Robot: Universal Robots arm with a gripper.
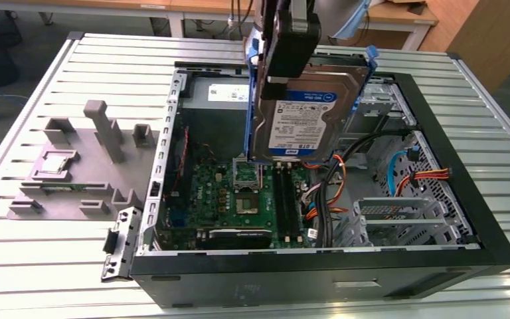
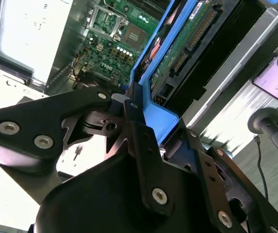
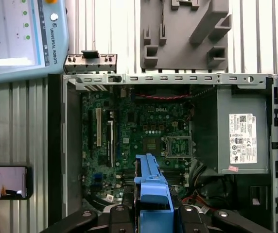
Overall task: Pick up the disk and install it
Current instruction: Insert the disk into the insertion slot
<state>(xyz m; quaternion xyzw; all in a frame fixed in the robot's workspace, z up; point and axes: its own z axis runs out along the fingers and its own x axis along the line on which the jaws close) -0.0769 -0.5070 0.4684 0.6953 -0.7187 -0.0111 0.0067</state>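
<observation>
Here, the fingers [image 2: 141, 141] are squeezed shut on the blue frame of the disk [image 1: 301, 126]. The disk stands on its edge, up in the air, and its label faces the camera in the exterior view. Under it is the open computer case [image 1: 326, 269], with the green board [image 1: 237, 199] at the bottom. A grey box [image 3: 236, 136] sits in one corner of the case. The case rests on the ribbed tabletop [image 1: 42, 266], beside a grey holder [image 1: 87, 159].

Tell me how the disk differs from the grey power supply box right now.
The disk hangs on edge in the hand above the motherboard; the power supply box sits in the case. The disk wears a blue bracket; the power supply box is bare grey metal. Both carry mostly white labels.
</observation>
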